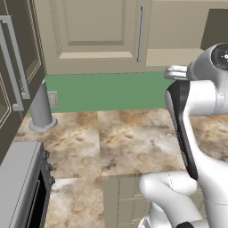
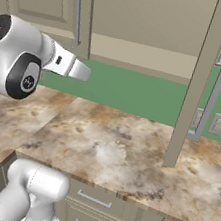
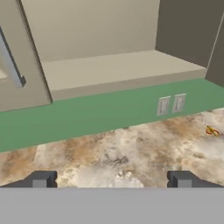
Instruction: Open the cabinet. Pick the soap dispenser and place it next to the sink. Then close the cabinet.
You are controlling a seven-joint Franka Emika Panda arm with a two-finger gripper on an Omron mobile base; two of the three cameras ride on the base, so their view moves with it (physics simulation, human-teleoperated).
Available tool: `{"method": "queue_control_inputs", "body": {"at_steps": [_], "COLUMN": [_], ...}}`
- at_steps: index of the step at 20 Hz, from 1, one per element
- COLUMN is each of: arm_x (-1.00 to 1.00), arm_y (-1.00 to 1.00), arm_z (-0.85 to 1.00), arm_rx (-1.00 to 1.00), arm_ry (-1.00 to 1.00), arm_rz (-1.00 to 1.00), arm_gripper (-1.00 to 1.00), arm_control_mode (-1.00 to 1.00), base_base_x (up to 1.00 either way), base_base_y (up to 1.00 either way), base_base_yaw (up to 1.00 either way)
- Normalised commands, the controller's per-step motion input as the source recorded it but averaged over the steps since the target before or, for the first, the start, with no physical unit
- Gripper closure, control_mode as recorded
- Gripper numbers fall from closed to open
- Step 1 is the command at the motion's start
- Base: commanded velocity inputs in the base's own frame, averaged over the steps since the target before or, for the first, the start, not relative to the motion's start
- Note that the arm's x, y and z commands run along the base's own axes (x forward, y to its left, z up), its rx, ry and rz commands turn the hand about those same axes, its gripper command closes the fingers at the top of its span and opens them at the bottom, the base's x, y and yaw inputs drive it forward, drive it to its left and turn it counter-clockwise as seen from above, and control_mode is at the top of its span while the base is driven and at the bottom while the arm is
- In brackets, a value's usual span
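- The cabinet (image 2: 146, 27) is half open — right door (image 2: 200, 81) swung out edge-on, left door (image 2: 44, 1) shut.
- Its visible shelf (image 3: 118, 70) is bare; where the soap dispenser is, I cannot tell, so pick, place and closing seem left.
- The gripper (image 3: 111, 179) hangs wide open over the counter, holding nothing.
- Marbled brown countertop (image 1: 133, 138), green backsplash (image 2: 135, 93), wall outlets (image 3: 171, 104), grey post (image 1: 41, 109) at left.

cabinet (image 2: 146, 27) above the counter (image 2: 125, 155), right door (image 2: 198, 81) swung out, post (image 1: 41, 109) on counter at left
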Motion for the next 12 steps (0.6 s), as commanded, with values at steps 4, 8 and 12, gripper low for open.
{"method": "queue_control_inputs", "body": {"at_steps": [4,8,12], "arm_x": [-0.36,-0.28,-0.27], "arm_y": [-0.14,-0.11,-0.08], "arm_z": [-0.02,0.0,-0.02], "arm_rx": [0.0,0.0,0.0], "arm_ry": [0.13,0.12,0.03], "arm_rz": [-0.13,-0.06,0.0], "arm_gripper": [-1.0,-1.0,-1.0], "arm_control_mode": [-1.0,-1.0,-1.0], "base_base_x": [0.0,0.0,0.0], "base_base_y": [0.0,0.0,0.0], "base_base_yaw": [0.0,0.0,0.0]}}
